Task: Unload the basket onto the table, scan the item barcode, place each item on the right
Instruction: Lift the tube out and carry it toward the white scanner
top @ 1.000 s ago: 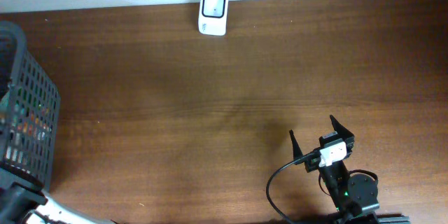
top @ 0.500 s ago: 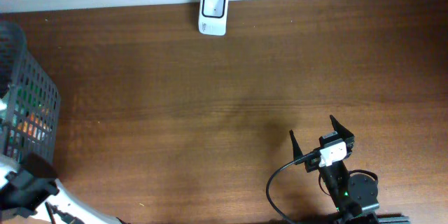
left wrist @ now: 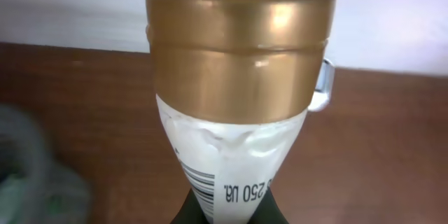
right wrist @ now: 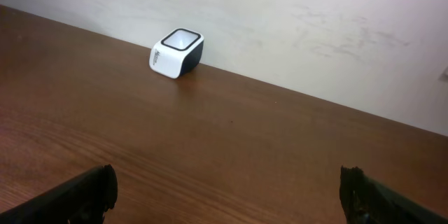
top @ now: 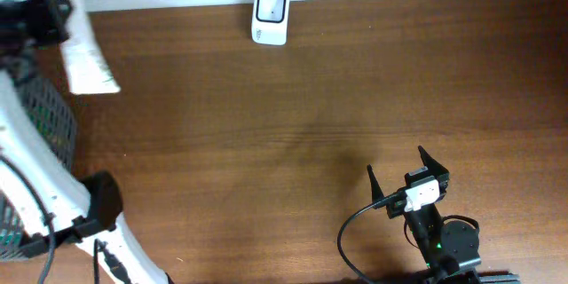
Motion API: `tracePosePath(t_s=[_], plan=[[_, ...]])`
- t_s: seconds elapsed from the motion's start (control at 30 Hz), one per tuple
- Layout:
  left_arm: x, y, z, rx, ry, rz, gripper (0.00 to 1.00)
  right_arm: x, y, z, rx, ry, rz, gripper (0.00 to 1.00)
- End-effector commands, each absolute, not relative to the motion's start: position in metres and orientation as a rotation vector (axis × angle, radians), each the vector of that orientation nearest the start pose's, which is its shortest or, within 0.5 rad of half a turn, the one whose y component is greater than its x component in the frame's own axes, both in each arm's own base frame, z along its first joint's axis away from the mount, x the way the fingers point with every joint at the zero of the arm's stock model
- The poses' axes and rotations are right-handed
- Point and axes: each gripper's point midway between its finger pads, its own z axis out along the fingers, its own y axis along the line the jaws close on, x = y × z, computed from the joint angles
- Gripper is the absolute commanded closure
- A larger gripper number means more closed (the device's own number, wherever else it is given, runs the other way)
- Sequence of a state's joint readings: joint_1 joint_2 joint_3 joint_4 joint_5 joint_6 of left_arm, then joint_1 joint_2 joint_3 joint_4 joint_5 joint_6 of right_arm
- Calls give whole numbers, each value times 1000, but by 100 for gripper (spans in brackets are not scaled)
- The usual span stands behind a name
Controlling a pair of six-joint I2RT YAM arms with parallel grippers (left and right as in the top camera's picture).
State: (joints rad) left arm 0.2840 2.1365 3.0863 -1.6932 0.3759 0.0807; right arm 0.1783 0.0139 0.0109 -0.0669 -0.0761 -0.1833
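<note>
Two arms at the table (top: 266, 142), and only one of them is busy. The left gripper (top: 43, 16) is clamped shut on a white tube (top: 84, 53) with a gold cap (left wrist: 238, 56), holding it up at the far left corner, just above the back edge of the dark basket (top: 49, 115). From the wrist view the fingers pinch the middle of the tube and the cap points away from them. A barcode (left wrist: 198, 180) shows on the side of the tube, low down near the grip, next to some printed text.

Over on the right, the right gripper (top: 408, 176) sits with its jaws spread wide and nothing between them, parked near the front edge.

The small white scanner (top: 270, 15) stands at the back of the table against the wall, well apart from the tube. So I'd call this the carry step: the item is in hand, the scan itself is not yet done.

What comes next, by my reckoning, is a sweep to the right along the back edge, then a turn of the wrist so the striped patch faces the scanner's window. The barcode sits close to the fingers, so the angle will matter if it is to read cleanly.
</note>
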Motion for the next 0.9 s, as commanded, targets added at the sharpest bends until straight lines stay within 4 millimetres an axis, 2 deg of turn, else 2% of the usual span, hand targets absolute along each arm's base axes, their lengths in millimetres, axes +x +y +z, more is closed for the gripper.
tracePosePath(t_s=[0.0, 0.07, 0.1, 0.2, 0.27, 0.37, 0.43, 0.6, 0.73, 0.87], plan=[[431, 10, 402, 57, 2313, -346, 100, 239, 58, 157, -356, 1604, 63, 2], [434, -12, 385, 105, 2376, -390, 100, 239, 58, 157, -356, 1604, 62, 2], [436, -27, 367, 132, 2439, -411, 100, 239, 58, 157, -356, 1604, 63, 2], [436, -50, 319, 176, 2610, -398, 100, 239, 58, 157, -356, 1604, 62, 2], [438, -72, 280, 233, 2714, -416, 100, 239, 58, 157, -356, 1604, 63, 2], [440, -106, 231, 327, 2797, -446, 100, 239, 58, 157, -356, 1604, 62, 2], [441, -119, 208, 364, 2824, -457, 100, 239, 58, 157, -356, 1604, 63, 1], [444, -147, 147, 388, 2859, -460, 100, 239, 58, 157, -356, 1604, 63, 2], [450, -152, 115, 344, 2859, -390, 100, 239, 58, 157, -356, 1604, 62, 2], [449, -155, 95, 316, 2865, -350, 100, 239, 58, 157, -356, 1604, 62, 2]])
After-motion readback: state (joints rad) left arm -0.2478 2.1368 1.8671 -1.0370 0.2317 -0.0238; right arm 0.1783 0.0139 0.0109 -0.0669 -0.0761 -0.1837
